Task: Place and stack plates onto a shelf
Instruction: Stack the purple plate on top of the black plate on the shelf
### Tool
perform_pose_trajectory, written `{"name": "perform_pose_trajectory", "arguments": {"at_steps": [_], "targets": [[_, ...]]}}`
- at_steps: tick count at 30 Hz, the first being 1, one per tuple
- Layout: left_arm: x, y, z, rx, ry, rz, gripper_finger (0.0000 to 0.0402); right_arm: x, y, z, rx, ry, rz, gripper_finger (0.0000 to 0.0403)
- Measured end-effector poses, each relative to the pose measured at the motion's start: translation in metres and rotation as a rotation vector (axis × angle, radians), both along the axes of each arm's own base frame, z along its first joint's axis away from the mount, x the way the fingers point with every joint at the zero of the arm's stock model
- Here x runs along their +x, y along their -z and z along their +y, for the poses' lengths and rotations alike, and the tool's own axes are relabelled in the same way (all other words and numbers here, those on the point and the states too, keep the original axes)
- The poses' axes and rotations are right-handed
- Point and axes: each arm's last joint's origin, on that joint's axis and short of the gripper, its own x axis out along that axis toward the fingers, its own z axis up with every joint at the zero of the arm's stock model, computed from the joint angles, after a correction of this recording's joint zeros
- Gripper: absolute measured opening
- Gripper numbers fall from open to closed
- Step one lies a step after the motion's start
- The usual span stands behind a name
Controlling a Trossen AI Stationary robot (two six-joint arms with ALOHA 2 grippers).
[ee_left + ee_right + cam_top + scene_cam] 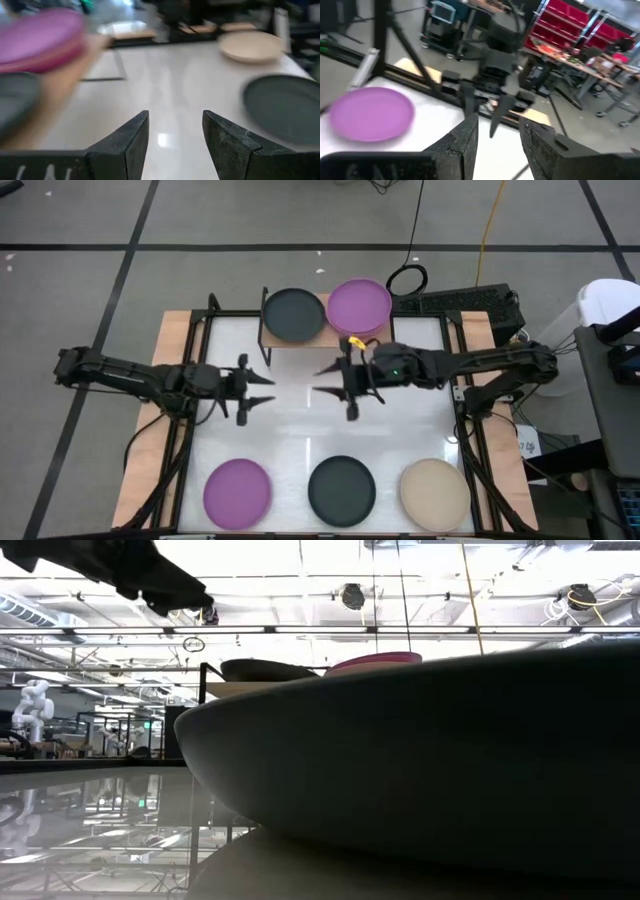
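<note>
The shelf [300, 340] stands at the table's far middle. A dark grey plate [293, 314] and a purple plate [359, 306] lie on its top. In the low view the plate there [375, 660] looks magenta. Three more plates lie flat along the near edge: purple [237, 489], dark grey [341, 489] and beige [434, 493]. My left gripper [270, 390] and right gripper [318, 381] hover over mid-table, facing each other just in front of the shelf. Both are open and empty, as shown in the left wrist view [175, 116] and right wrist view [497, 122].
The white table [300, 435] has wooden side strips [175, 330] and a black frame. Bare table lies between the grippers and the near plates. In the low view the near dark plate [450, 760] fills most of the picture. Cables and a black box [460, 302] sit beyond the far edge.
</note>
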Motion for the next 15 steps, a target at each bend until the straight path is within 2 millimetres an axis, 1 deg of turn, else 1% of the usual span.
{"name": "perform_pose_trajectory", "arguments": {"at_steps": [4,8,12,15], "targets": [[0.012,0.006,-0.008,-0.061,0.130,0.088,0.0191,-0.014,0.010,0.018,0.003,-0.053,0.018,0.0123],[0.019,0.013,-0.017,-0.125,0.198,0.300,0.0191,-0.030,0.026,0.030,0.008,-0.095,0.011,0.0123],[0.024,0.023,-0.029,-0.192,0.247,0.544,0.0191,-0.049,0.041,0.035,0.001,-0.029,-0.079,0.0123],[0.026,0.036,-0.040,-0.250,0.316,0.707,0.0191,-0.063,0.052,0.035,0.012,0.025,-0.167,0.0123]]}}
